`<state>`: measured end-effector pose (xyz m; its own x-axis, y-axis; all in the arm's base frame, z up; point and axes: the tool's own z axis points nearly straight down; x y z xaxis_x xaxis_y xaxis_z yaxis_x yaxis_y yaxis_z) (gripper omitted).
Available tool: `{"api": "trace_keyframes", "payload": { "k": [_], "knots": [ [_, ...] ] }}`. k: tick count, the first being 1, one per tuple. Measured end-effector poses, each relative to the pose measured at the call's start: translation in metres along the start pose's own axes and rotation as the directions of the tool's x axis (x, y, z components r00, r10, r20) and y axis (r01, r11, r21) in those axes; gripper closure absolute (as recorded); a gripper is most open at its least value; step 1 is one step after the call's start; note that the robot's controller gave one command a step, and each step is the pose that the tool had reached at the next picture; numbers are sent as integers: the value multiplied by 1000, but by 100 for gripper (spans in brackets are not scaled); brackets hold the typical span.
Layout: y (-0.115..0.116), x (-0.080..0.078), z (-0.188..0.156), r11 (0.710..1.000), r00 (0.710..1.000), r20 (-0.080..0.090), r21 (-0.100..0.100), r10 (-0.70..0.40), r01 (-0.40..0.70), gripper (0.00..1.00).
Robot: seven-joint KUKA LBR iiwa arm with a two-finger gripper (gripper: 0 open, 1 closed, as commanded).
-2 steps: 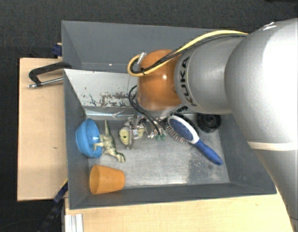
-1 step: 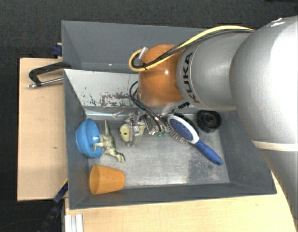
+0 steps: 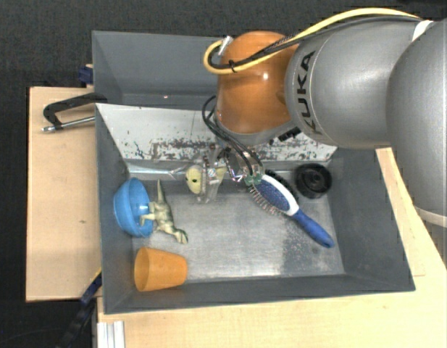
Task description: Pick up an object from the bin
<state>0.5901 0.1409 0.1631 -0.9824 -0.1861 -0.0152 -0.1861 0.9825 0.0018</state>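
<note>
Gripper [image 3: 211, 178] sits low by the back wall of the bin [image 3: 237, 249]; we cannot tell whether it is spread or closed. Just beside it, toward the view's left, lies a small pale-yellow lump [image 3: 195, 180]. We judge it light, rounded and apt to roll, so best pinched across its middle. The brush [image 3: 285, 200] lies near on the other side. Farther out are a black ring [image 3: 312, 179], dinosaur [image 3: 166, 220], blue disc [image 3: 130, 206] and orange cup [image 3: 160, 268].

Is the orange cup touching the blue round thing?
Apart. The camera view shows bare bin floor between the orange cup and the blue round thing.
</note>
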Motion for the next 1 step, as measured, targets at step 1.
{"api": "trace_keyframes", "payload": {
  "k": [1],
  "knots": [
    [1,-2,-14,1000,1000,-6,0,1,-1,100]
  ]
}}
